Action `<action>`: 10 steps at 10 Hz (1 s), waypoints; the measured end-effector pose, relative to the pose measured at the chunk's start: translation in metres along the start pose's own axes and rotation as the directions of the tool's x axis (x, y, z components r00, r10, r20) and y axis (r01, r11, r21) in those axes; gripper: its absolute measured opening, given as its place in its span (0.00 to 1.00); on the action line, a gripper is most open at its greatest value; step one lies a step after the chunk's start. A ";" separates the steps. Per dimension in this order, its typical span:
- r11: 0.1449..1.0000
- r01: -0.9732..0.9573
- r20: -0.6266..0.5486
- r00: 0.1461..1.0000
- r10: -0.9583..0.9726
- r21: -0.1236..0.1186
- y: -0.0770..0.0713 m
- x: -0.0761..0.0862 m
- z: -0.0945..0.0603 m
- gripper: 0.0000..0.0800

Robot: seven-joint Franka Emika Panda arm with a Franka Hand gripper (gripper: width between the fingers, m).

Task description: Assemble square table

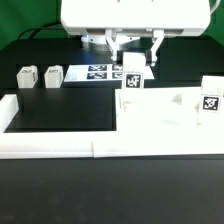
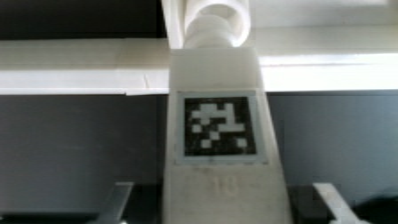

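Observation:
The square table's white plate (image 1: 165,118) lies flat at the exterior view's right. My gripper (image 1: 134,58) hangs over its back left corner, shut on an upright white table leg (image 1: 132,80) with a black-and-white tag. In the wrist view this leg (image 2: 221,100) runs straight away from my gripper (image 2: 222,205), its rounded screw tip at the far end. Whether the tip touches the plate I cannot tell. Two more legs (image 1: 25,77) (image 1: 52,75) stand at the left, and another tagged leg (image 1: 210,98) stands at the plate's right edge.
The marker board (image 1: 98,72) lies flat behind the black mat, between the loose legs and my gripper. Long white border rails (image 1: 60,150) run along the front and the left side of the work area.

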State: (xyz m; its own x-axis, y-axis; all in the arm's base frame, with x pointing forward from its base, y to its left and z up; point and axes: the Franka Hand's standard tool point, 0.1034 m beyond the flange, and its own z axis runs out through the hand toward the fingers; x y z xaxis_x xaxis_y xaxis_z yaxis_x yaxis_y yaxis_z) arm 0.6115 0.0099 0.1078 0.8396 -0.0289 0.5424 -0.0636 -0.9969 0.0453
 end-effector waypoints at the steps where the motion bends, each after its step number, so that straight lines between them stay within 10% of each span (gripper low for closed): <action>1: 1.000 -0.006 0.001 1.000 0.006 0.000 -0.003 -0.002 0.002 0.37; 10: 1.000 0.023 -0.060 0.998 -0.023 -0.011 -0.001 0.005 0.008 0.37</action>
State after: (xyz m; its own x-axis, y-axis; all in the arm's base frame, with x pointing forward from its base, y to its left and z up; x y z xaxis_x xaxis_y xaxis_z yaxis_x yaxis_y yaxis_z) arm 0.6201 0.0100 0.1042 0.8067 -0.0013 0.5909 -0.0506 -0.9965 0.0669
